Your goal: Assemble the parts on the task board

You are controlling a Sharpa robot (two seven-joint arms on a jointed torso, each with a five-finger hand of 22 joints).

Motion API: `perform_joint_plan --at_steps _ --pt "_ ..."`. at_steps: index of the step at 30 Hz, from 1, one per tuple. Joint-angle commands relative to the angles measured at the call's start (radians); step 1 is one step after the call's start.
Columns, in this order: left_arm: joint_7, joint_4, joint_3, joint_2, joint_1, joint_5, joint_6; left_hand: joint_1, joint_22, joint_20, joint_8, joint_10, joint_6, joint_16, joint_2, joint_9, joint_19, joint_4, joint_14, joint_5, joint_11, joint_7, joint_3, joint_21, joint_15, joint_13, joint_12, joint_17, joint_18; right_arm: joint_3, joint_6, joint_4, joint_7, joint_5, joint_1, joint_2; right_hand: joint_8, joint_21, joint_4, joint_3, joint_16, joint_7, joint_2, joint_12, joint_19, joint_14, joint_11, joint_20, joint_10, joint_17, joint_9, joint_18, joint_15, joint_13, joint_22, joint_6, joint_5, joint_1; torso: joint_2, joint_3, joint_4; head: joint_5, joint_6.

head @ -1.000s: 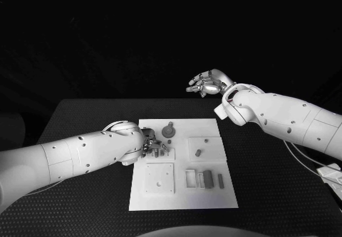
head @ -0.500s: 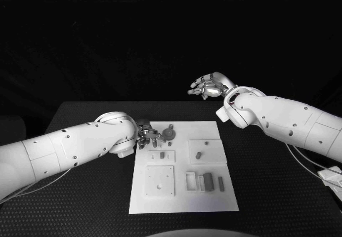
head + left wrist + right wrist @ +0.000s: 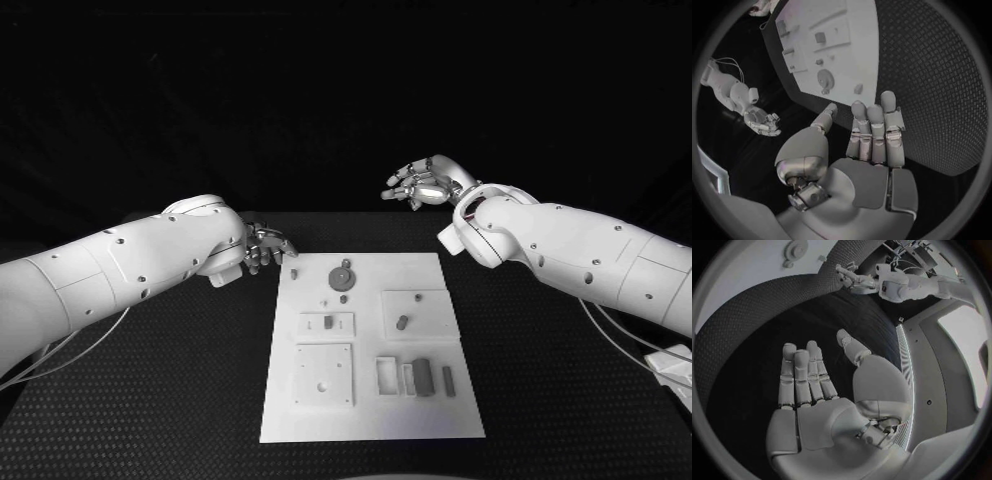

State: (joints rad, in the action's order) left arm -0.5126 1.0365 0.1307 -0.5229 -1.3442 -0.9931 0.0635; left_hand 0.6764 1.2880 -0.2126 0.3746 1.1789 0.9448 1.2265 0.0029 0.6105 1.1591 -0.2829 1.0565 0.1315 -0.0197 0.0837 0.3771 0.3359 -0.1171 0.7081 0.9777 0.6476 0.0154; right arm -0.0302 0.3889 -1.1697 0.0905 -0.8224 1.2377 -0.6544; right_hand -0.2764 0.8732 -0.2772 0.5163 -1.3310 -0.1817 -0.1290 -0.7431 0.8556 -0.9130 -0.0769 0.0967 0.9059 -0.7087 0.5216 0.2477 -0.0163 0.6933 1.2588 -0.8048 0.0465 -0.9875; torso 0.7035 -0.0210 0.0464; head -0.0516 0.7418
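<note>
The task board (image 3: pixel 372 345) lies mid-table (image 3: pixel 173 380), long axis running near to far, small grey parts (image 3: pixel 342 275) on its far half. The left robot hand (image 3: pixel 268 246) hovers just off the board's far-left corner, released, clearly nearer. The right robot hand (image 3: pixel 421 183) hangs beyond the far edge, released, holding nothing.

Task board (image 3: pixel 368 400): white plate lying on the black table (image 3: pixel 159 400), carrying small grey parts, including a round part (image 3: pixel 340 275). Left hand (image 3: pixel 267 246): hovering just off the board's far left corner, holding nothing. Right hand (image 3: pixel 420 182): hanging beyond the table's far edge, fingers apart, empty.
</note>
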Motion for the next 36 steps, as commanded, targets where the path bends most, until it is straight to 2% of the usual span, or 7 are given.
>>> perform_joint_plan --at_steps 1,5,10,20,26,29,36 --pt "0.039 -0.056 0.000 0.028 -0.002 -0.014 0.025 0.018 -0.004 0.005 -0.003 -0.019 -0.025 -0.013 -0.004 0.001 -0.013 -0.004 -0.018 0.006 0.002 0.011 0.003 -0.013 0.005 -0.009 -0.013 -0.009 -0.015 -0.001 -0.008 0.001 0.007 -0.007 0.000 0.001 0.003 -0.003 -0.002 -0.004 0.004 -0.007 0.002 -0.006 -0.001 -0.002 -0.006 0.004 -0.003 0.001 -0.002 0.014 -0.006 -0.002 -0.001 0.001 0.004 0.007 -0.001 -0.0004 0.0018 0.001 -0.002" --pt "0.056 -0.130 0.001 0.068 -0.001 -0.034 0.039 0.027 -0.035 0.038 -0.006 -0.065 -0.052 -0.074 -0.012 0.000 -0.064 0.001 -0.066 0.006 0.019 0.028 0.010 -0.068 0.041 -0.055 -0.080 -0.051 -0.015 -0.001 -0.007 0.001 0.007 -0.006 0.000 0.003 0.003 -0.003 -0.002 -0.005 0.004 -0.007 0.002 -0.007 -0.001 -0.002 -0.006 0.004 -0.003 0.001 -0.002 0.014 -0.006 -0.002 -0.001 0.001 0.004 0.007 0.001 -0.0021 0.0008 0.003 -0.006" --pt "0.072 -0.184 0.003 0.100 0.015 -0.040 0.046 0.033 -0.052 0.051 -0.010 -0.075 -0.066 -0.099 -0.016 -0.004 -0.075 0.002 -0.079 0.001 0.027 0.036 0.015 -0.093 0.055 -0.080 -0.111 -0.071 -0.015 -0.001 -0.007 0.003 0.007 -0.006 0.000 0.004 0.003 -0.003 -0.002 -0.005 0.004 -0.007 0.002 -0.007 -0.001 -0.002 -0.006 0.005 -0.003 0.001 -0.002 0.014 -0.005 -0.002 -0.001 0.001 0.004 0.008 0.004 -0.0031 -0.0017 0.004 -0.008" --pt "0.097 -0.231 0.003 0.123 0.030 -0.034 0.081 0.037 -0.060 0.057 -0.013 -0.067 -0.066 -0.105 -0.021 -0.008 -0.068 0.008 -0.075 -0.016 0.028 0.036 0.022 -0.104 0.061 -0.092 -0.121 -0.079 -0.013 -0.001 -0.008 0.002 0.006 -0.006 0.000 0.006 0.003 -0.003 -0.002 -0.005 0.004 -0.007 0.001 -0.007 -0.002 -0.002 -0.006 0.005 -0.004 0.002 -0.002 0.014 -0.005 -0.003 -0.001 0.002 0.004 0.008 0.010 -0.0058 -0.0061 0.005 -0.013" --pt "0.097 -0.243 0.004 0.138 0.040 -0.036 0.085 0.036 -0.061 0.057 -0.014 -0.061 -0.061 -0.104 -0.024 -0.009 -0.063 0.011 -0.071 -0.020 0.027 0.035 0.023 -0.106 0.061 -0.095 -0.123 -0.081 -0.011 -0.001 -0.008 0.002 0.006 -0.006 0.000 0.008 0.003 -0.004 -0.002 -0.005 0.004 -0.007 0.002 -0.008 -0.002 -0.002 -0.006 0.005 -0.004 0.002 -0.002 0.014 -0.005 -0.004 -0.001 0.002 0.004 0.008 0.011 -0.0043 -0.0055 0.003 -0.012" --pt "0.099 -0.246 0.004 0.143 0.045 -0.038 0.088 0.035 -0.061 0.058 -0.015 -0.061 -0.062 -0.104 -0.026 -0.010 -0.063 0.012 -0.071 -0.022 0.027 0.035 0.023 -0.107 0.061 -0.096 -0.123 -0.082 -0.011 -0.001 -0.009 0.002 0.006 -0.006 0.000 0.009 0.003 -0.004 -0.002 -0.005 0.004 -0.008 0.002 -0.008 -0.002 -0.002 -0.006 0.005 -0.004 0.002 -0.002 0.014 -0.005 -0.005 -0.001 0.002 0.004 0.007 0.011 -0.0049 -0.0060 0.002 -0.011" --pt "0.100 -0.242 0.004 0.148 0.048 -0.039 0.099 0.035 -0.061 0.057 -0.014 -0.056 -0.055 -0.102 -0.025 -0.011 -0.057 0.016 -0.066 -0.024 0.025 0.033 0.026 -0.108 0.060 -0.098 -0.123 -0.083 -0.009 -0.001 -0.009 0.004 0.005 -0.006 0.000 0.010 0.003 -0.004 -0.002 -0.005 0.004 -0.008 0.002 -0.008 -0.002 -0.002 -0.006 0.005 -0.004 0.002 -0.002 0.014 -0.005 -0.005 -0.001 0.002 0.004 0.007 0.009 -0.0046 -0.0051 0.001 -0.008"
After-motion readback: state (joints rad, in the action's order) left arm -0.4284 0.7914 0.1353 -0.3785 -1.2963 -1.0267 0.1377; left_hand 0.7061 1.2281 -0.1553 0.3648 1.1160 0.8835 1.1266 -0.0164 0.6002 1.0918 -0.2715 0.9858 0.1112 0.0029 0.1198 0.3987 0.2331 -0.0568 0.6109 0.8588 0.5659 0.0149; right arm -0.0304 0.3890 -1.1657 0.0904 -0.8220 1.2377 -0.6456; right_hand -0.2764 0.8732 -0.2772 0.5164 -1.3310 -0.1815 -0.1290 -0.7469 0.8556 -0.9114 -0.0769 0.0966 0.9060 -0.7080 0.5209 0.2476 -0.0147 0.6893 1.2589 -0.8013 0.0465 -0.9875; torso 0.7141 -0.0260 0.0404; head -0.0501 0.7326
